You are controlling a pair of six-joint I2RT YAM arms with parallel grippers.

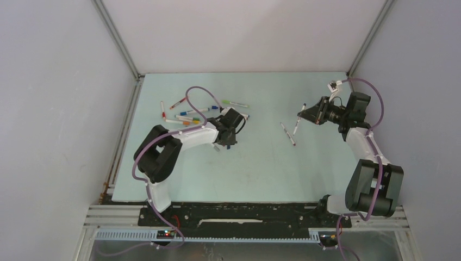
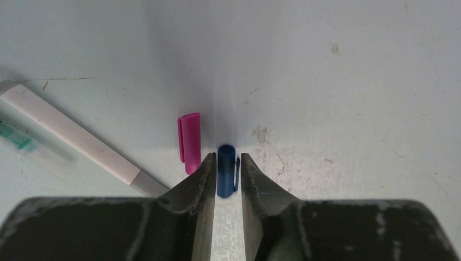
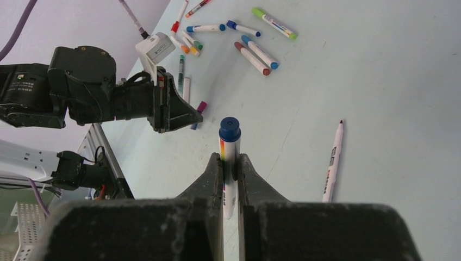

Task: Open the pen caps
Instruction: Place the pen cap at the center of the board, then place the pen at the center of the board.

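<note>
In the left wrist view a loose blue pen cap point(image 2: 226, 174) lies between the slightly parted fingers of my left gripper point(image 2: 228, 157), low over the table. A pink cap point(image 2: 189, 142) lies just left of it. In the top view the left gripper point(image 1: 231, 142) sits beside the cluster of pens point(image 1: 195, 114). My right gripper point(image 3: 230, 157) is shut on a white pen point(image 3: 228, 163) with a blue end point(image 3: 230, 129), held above the table at the right point(image 1: 300, 118).
A white pen barrel point(image 2: 70, 138) and a green-printed pen point(image 2: 27, 145) lie left of the left gripper. Another pen point(image 3: 332, 160) with a bare dark tip point(image 1: 288, 134) lies on the table below the right gripper. Walls enclose the table on three sides.
</note>
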